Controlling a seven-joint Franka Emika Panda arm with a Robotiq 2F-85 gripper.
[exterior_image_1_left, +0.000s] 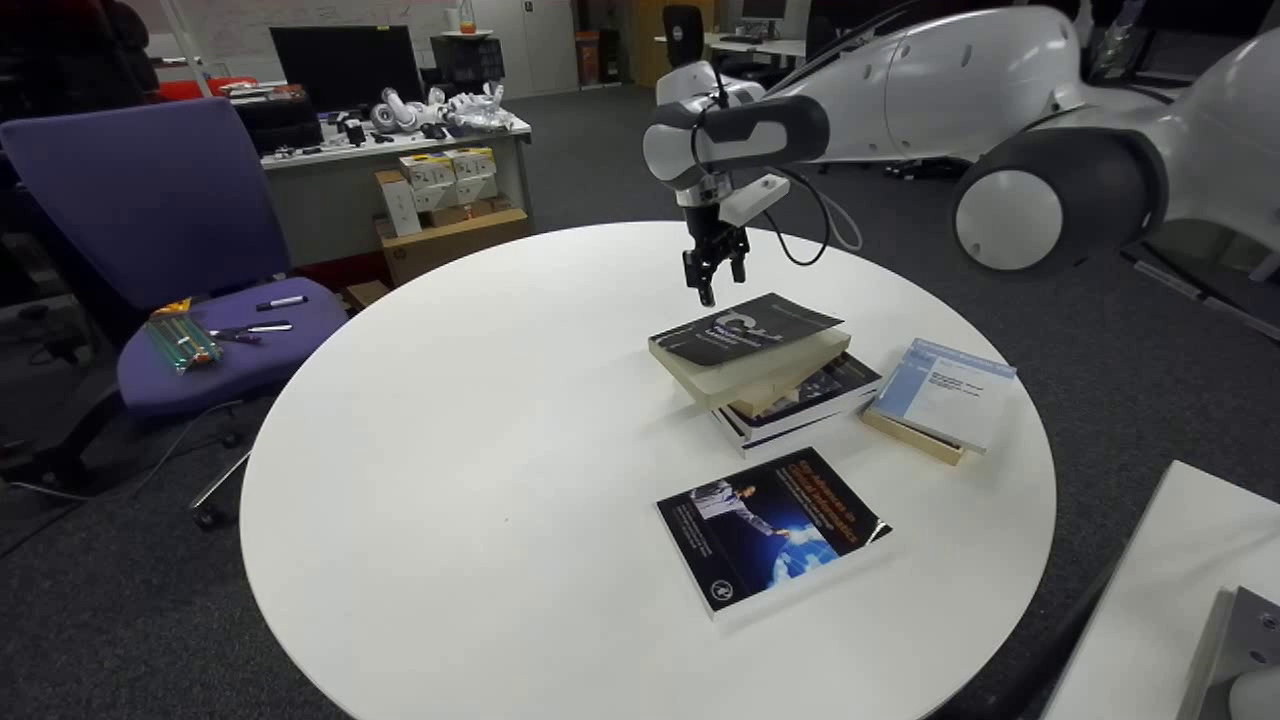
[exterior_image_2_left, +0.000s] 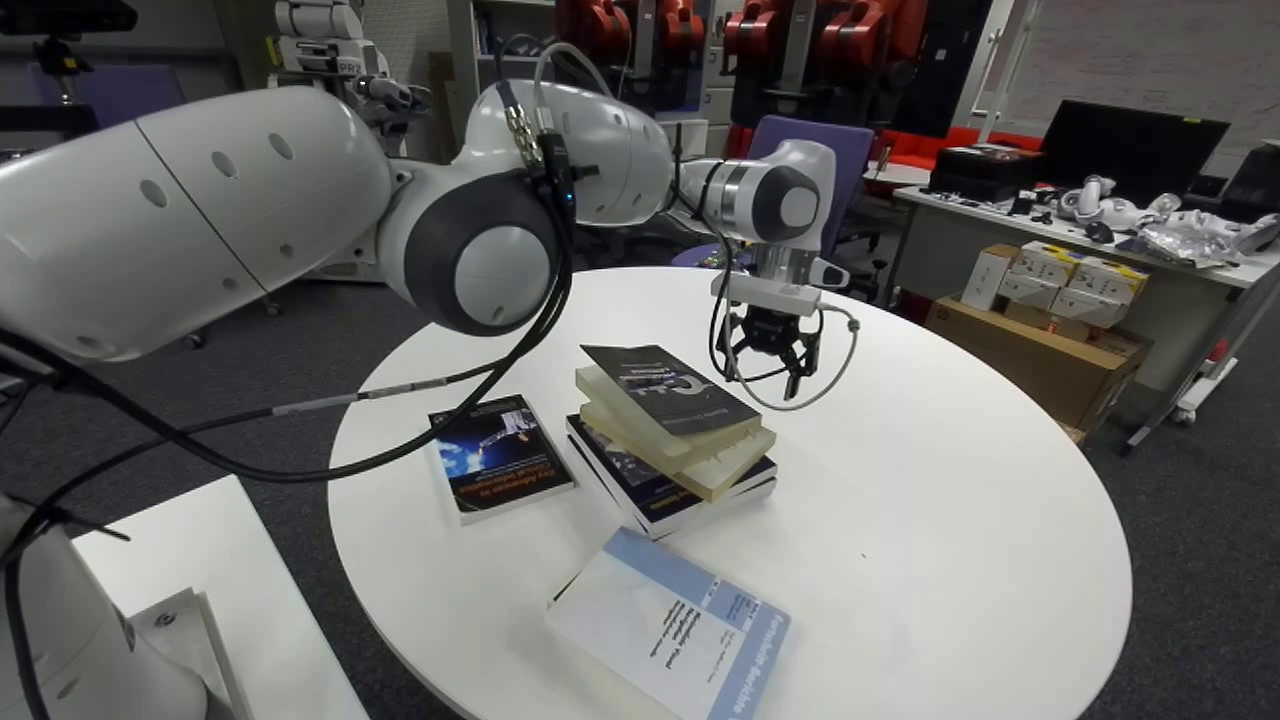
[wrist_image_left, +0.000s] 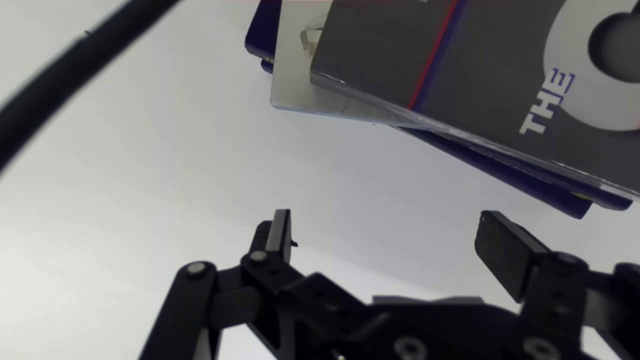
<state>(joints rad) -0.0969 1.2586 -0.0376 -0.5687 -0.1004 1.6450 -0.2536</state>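
Perhaps four stacked books (exterior_image_1_left: 762, 368) near one gripper (wrist_image_left: 386, 232)

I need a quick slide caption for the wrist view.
Open, empty fingers above the white table, near a stack of books topped by a dark cover lettered "THE".

A thick, closed, black-covered book (exterior_image_1_left: 740, 332) with cream page edges rests cover up at the top of a stack (exterior_image_2_left: 672, 455), its face printed with a large pale grey ring and white lettering; the word "THE" and a narrow red-and-blue stripe read clearly in the wrist view. Directly beneath it sits a second cream-paged book (exterior_image_2_left: 730, 470), turned at an angle and mostly hidden. Both lie crookedly across two dark-covered books (exterior_image_2_left: 650, 498) with white page edges, stacked on the round white desk (exterior_image_1_left: 450, 470), and a corner of the black one juts out past them.
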